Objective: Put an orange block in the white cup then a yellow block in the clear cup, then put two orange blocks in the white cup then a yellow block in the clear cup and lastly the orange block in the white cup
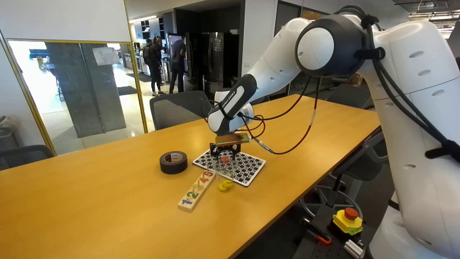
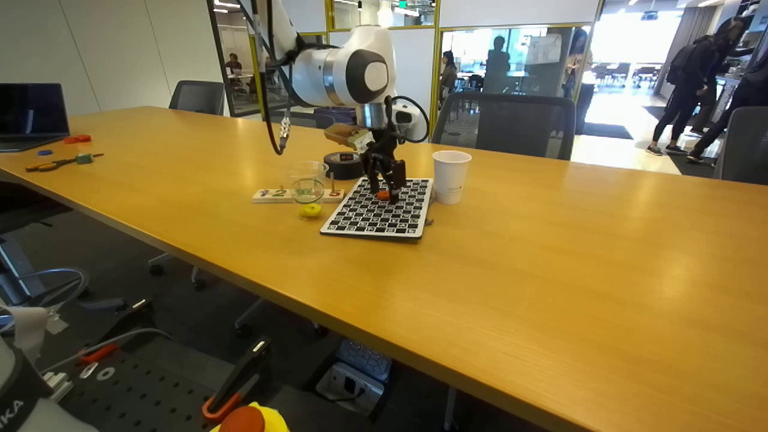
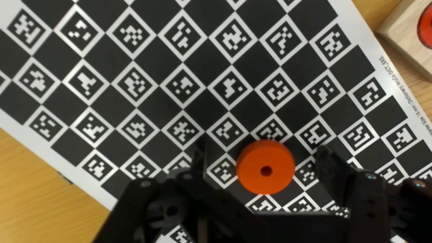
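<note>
Gripper (image 3: 263, 155) is over the checkered marker board (image 3: 182, 84), its fingers standing wide, with visible space on both sides of the small orange disc (image 3: 261, 163). This disc, with a hole in its middle, lies flat on the board, and nothing grips it. Whether the fingertips are low enough to meet its side, I cannot tell.

For a good grasp, I would first correct the aim: the disc sits a little nearer to the finger at the right of the wrist view, so one contact may come early and push it along the board. Next, the fingers should reach almost to the board and close slowly across the middle of the disc, because a round piece may slip out from an off-centre pinch.

After this, a straight lift from the board seems best, higher than the rim of the white paper cup (image 2: 451, 177), which stands just beside the board. The clear cup (image 2: 306, 180), with yellow pieces (image 1: 225, 185) seemingly at its bottom, stands near the opposite edge of the board, so the path should avoid that side. The paper cup is probably light; releasing above its centre would avoid tipping it.
</note>
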Tool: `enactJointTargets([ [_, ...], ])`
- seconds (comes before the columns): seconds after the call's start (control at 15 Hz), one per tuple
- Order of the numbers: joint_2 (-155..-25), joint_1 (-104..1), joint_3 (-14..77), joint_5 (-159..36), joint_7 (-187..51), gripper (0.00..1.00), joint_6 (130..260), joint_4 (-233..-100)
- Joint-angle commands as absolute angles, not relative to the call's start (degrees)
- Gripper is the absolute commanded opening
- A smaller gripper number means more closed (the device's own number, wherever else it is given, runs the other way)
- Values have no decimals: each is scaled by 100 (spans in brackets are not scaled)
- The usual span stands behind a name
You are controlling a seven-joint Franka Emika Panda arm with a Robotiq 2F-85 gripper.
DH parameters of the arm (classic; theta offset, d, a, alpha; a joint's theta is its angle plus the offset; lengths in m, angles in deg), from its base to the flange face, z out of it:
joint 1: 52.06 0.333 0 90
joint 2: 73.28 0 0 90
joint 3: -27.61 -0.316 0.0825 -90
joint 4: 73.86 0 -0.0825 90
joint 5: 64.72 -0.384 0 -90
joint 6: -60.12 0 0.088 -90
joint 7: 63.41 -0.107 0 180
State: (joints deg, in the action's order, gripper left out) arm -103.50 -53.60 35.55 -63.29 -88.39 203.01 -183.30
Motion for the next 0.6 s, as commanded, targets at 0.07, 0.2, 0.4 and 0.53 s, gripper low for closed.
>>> enactJointTargets([
  [0.07, -10425, -5321, 3629, -6430, -8806, 42, 20289, -18123],
  [0.2, -10416, -5321, 3635, -6428, -8811, 29, 20287, -18109],
  [0.4, -10354, -5326, 3659, -6417, -8814, 22, 20206, -18084],
  [0.53, -10268, -5322, 3709, -6376, -8821, 22, 20158, -18067],
])
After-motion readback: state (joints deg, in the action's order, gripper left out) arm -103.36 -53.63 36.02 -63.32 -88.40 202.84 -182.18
